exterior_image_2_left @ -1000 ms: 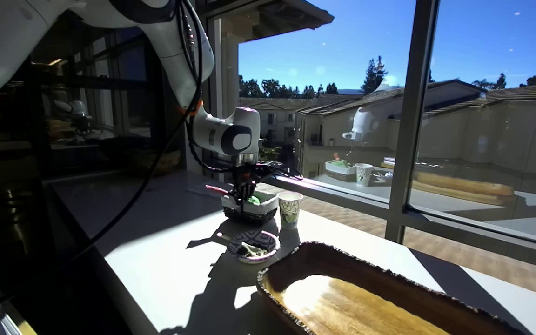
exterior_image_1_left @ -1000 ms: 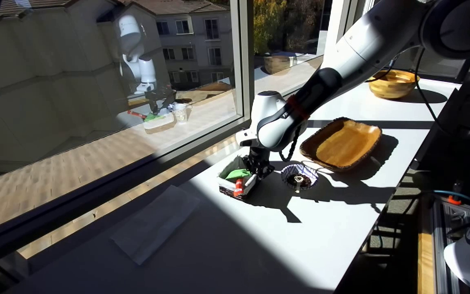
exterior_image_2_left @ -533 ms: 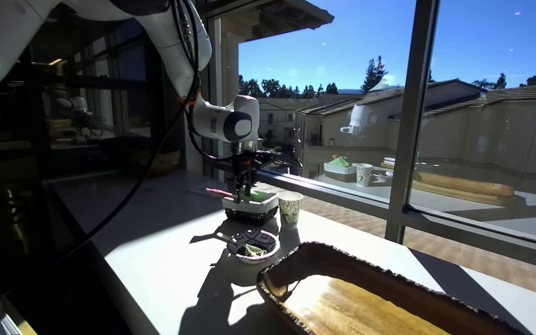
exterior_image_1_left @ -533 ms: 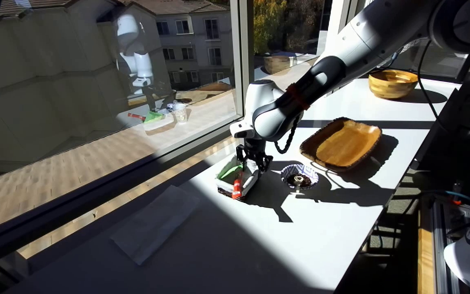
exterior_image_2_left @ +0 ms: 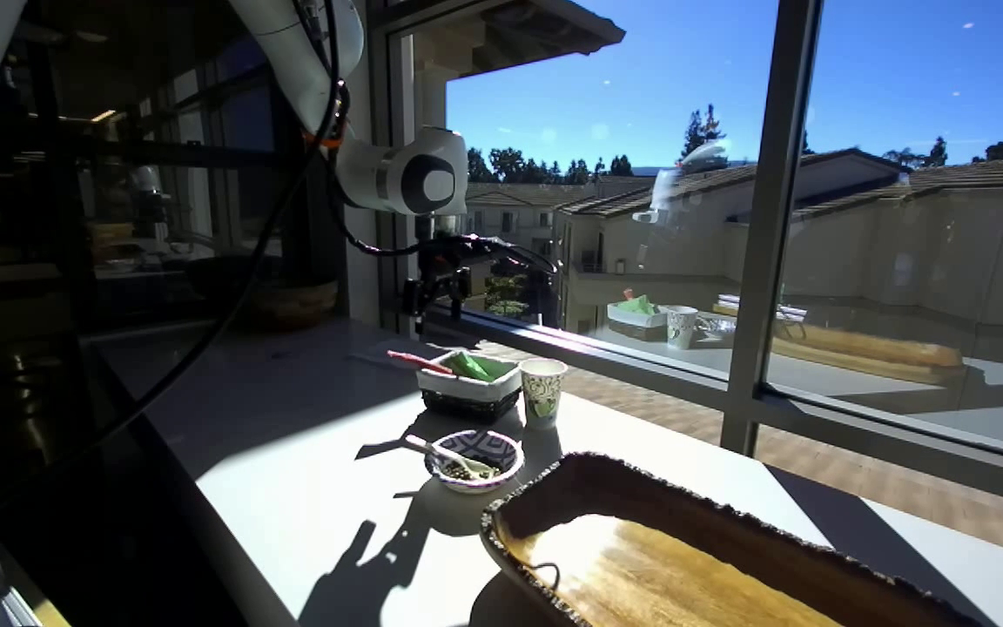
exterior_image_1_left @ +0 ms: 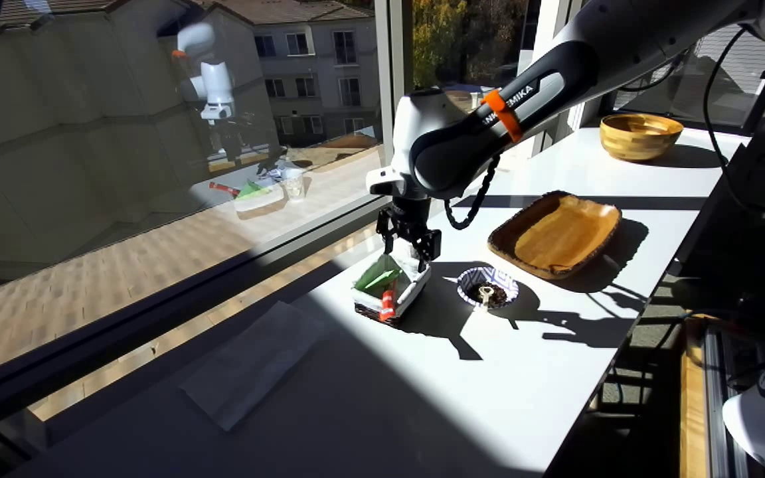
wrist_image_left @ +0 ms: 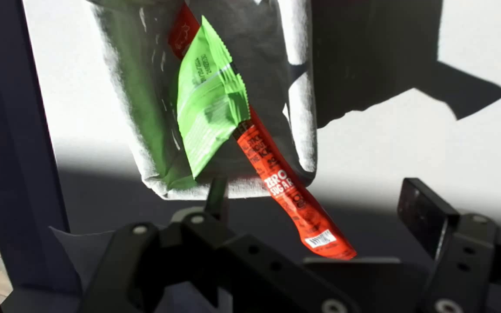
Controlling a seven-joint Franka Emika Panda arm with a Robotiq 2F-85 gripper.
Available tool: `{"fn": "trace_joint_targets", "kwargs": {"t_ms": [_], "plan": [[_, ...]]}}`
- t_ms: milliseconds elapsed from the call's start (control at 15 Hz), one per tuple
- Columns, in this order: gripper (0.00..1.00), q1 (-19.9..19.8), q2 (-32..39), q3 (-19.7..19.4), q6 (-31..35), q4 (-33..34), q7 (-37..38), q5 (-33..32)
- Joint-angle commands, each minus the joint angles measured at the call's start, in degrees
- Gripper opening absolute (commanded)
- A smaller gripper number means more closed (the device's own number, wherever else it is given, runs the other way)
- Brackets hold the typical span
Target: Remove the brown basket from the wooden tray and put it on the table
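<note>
The brown basket (exterior_image_1_left: 372, 312) stands on the white table (exterior_image_1_left: 489, 392), beside the window and apart from the wooden tray (exterior_image_1_left: 565, 232). Its dark woven side and white liner show in both exterior views. Inside lie a green packet (wrist_image_left: 211, 100) and a red stick packet (wrist_image_left: 285, 182), whose end juts over the rim. Directly above the basket hangs my gripper (exterior_image_2_left: 439, 310), open, touching nothing as far as I can see. Its fingers are spread wide in the wrist view, with no object pinched between them. The tray's inside is bare in both exterior views.
Close to the basket stand a patterned bowl (exterior_image_2_left: 474, 461) with a spoon and a paper cup (exterior_image_2_left: 543, 392). A round wooden bowl (exterior_image_1_left: 640, 137) sits at the far end. A white paper sheet (exterior_image_1_left: 253, 365) lies in shade. The window frame (exterior_image_1_left: 289, 232) borders the table.
The jaws have gone from shut to spread apart. My gripper has risen out of the basket to above it. The basket has stayed in place; the green packet in it has shifted slightly.
</note>
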Motion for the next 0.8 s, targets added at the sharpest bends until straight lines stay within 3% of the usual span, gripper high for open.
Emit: {"fn": "trace_joint_targets", "kwargs": {"t_ms": [0, 267, 733], "plan": [[1.00, 2.0, -7.1, -2.0, -4.8, -5.0, 12.7, -1.9], [1.00, 1.5, -17.1, -3.1, -7.8, -13.2, 24.0, -1.8], [1.00, 0.8, -38.3, -6.5, -11.9, -33.2, 44.1, -5.4]]}}
